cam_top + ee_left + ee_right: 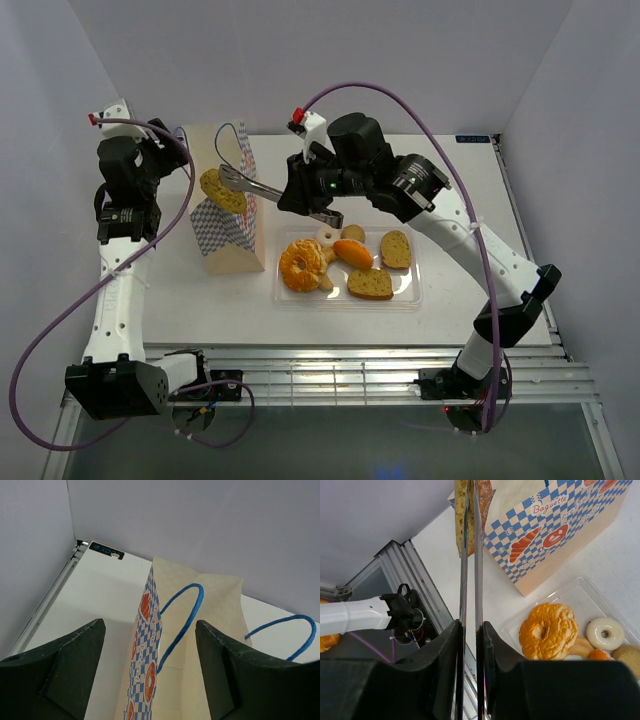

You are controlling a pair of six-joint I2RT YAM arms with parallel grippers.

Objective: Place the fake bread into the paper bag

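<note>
While the left fingers stand wide apart at the far left of the table, the top of the bag shows between them in the left wrist view. I cannot tell if they touch the paper. The bag stands on its base with its mouth open, and its blue handles rise from the top edge.

Close to the bag's top, a toast slice is held in the air, not inside the bag. The long, thin metal tongs in the right gripper are clamped on this slice, and it sticks out on both sides of them.

Just beside the bag, to the right, a clear tray lies flat on the table. In it are a twisted ring, a white ring, a pale crescent, a small bun, an orange roll, a near toast and a far toast.
</note>
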